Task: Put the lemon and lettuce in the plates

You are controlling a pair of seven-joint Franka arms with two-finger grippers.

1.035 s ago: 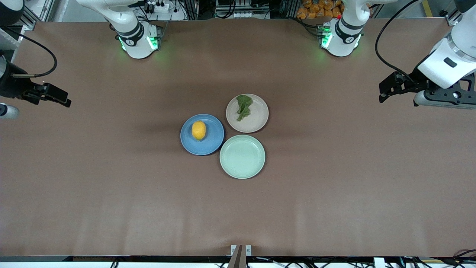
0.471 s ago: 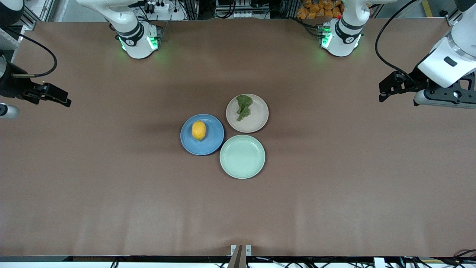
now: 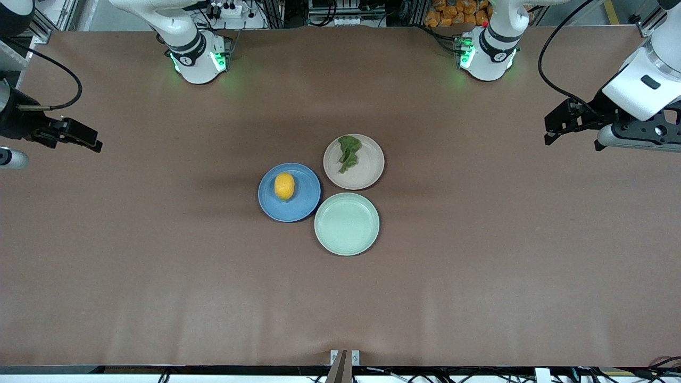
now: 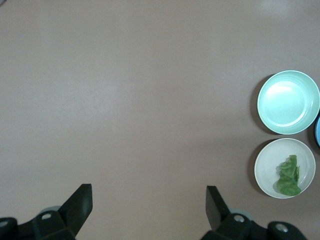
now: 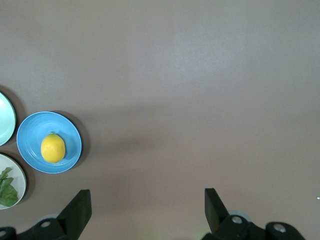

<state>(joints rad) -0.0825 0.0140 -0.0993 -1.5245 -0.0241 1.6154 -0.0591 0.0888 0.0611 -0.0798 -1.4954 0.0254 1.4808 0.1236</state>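
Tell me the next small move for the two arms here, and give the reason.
Probably none beyond parking: the lemon already lies in the blue plate and the lettuce in the beige plate. The left gripper and right gripper are open, holding nothing, over bare table at their own ends. I would let both arms wait there.

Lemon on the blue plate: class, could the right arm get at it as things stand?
Probably yes. The lemon lies uncovered on the blue plate; the right gripper hangs open over bare table toward its own end, with nothing between them.
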